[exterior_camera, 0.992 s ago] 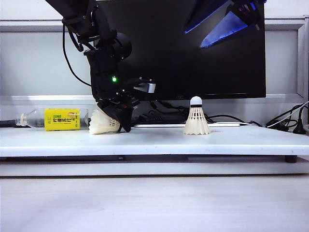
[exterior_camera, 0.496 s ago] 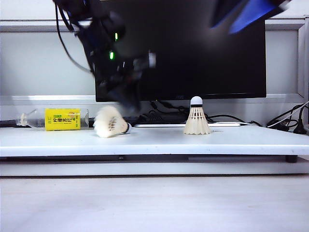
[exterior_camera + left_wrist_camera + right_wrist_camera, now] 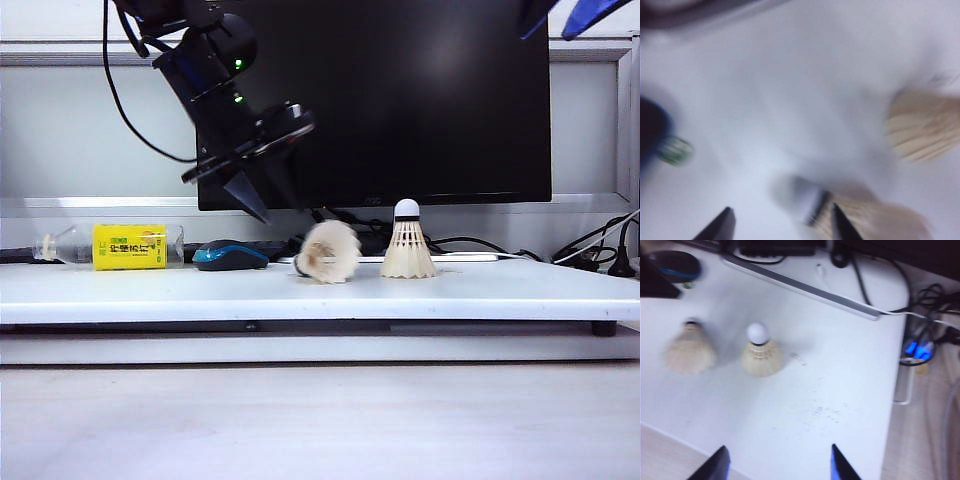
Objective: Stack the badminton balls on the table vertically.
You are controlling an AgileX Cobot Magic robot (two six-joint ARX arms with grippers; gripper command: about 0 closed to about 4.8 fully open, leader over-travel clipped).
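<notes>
Two badminton balls are on the white table [image 3: 500, 290]. One stands upright [image 3: 406, 243] with its cork tip up, seen too in the right wrist view [image 3: 760, 353]. The other [image 3: 328, 252] lies on its side just left of it, blurred; the right wrist view [image 3: 689, 351] and the left wrist view [image 3: 870, 220] also show it. My left gripper [image 3: 252, 175] hangs open above the table, left of the lying ball, holding nothing [image 3: 782, 227]. My right gripper [image 3: 779, 462] is open and empty, high at the top right edge [image 3: 562, 15].
A blue computer mouse [image 3: 230, 255] and a plastic bottle with a yellow label [image 3: 112, 246] lie at the back left. A black monitor [image 3: 420, 100] stands behind the balls, with cables [image 3: 590, 255] at the right. Below the table's front edge is a pale wood-grain surface [image 3: 320, 420].
My left gripper has opened, let go of the lying ball and risen. That ball has rolled right, close to the upright one, uncovering the mouse. The right gripper has moved up and right.
</notes>
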